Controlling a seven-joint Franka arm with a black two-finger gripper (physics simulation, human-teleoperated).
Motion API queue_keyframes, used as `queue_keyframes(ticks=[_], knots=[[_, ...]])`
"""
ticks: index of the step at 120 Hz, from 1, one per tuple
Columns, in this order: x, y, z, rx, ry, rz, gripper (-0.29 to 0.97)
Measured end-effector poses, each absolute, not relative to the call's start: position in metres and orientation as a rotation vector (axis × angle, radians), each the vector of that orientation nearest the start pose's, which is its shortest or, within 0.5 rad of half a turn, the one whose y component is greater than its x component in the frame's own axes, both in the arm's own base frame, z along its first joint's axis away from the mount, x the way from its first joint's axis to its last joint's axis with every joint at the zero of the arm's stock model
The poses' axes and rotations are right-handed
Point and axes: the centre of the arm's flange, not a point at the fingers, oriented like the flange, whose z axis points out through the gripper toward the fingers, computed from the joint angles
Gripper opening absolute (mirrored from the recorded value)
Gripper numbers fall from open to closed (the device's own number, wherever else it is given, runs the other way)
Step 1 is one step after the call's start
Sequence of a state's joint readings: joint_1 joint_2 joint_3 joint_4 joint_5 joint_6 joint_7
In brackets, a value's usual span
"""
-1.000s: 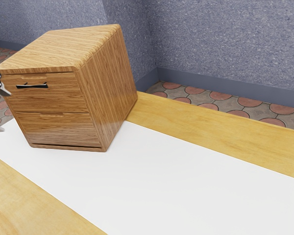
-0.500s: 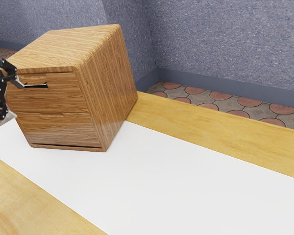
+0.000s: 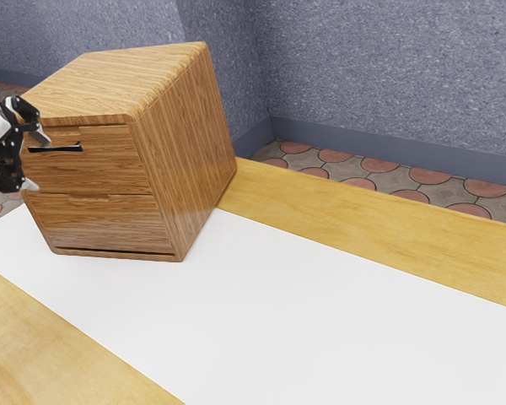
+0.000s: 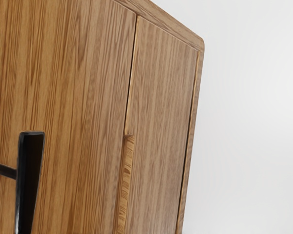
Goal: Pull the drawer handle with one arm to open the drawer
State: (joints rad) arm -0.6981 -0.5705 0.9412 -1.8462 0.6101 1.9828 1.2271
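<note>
As the white tabletop (image 3: pixel 304 312) stretches across the foreground, the Franka arm's black gripper (image 3: pixel 27 156) hangs at the exterior view's left edge. Its fingers appear spread apart above and below the near end of the black drawer handle (image 3: pixel 57 148), grasping nothing. The handle sits on the top drawer (image 3: pixel 101 169) of a wooden cabinet (image 3: pixel 177 126) standing on the table. The drawer front looks flush with the cabinet face, not yet pulled out, with the lower drawer (image 3: pixel 101 218) beneath it. In the wrist view the handle (image 4: pixel 28 180) lies close before the hand. The likely risk is that the fingers bracket only the bar's tip. A clamp there could slip off once the pull begins, or a skewed tug could drag the free-standing cabinet instead of sliding the drawer. Beyond stand the blue-grey wall (image 3: pixel 388 59) and tiled floor (image 3: pixel 388 179).
</note>
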Motion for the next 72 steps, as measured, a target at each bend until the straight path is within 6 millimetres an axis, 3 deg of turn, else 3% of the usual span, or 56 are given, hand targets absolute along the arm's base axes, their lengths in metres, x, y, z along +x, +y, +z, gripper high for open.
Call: queue_keyframes(ticks=[20, 52, 72], knots=[[0.440, 0.290, 0.672, -2.322, 1.353, -0.367, 0.68], [0.447, 0.287, 0.670, -2.309, 1.369, -0.357, 0.68], [0.454, 0.297, 0.662, -2.323, 1.367, -0.365, 0.68]])
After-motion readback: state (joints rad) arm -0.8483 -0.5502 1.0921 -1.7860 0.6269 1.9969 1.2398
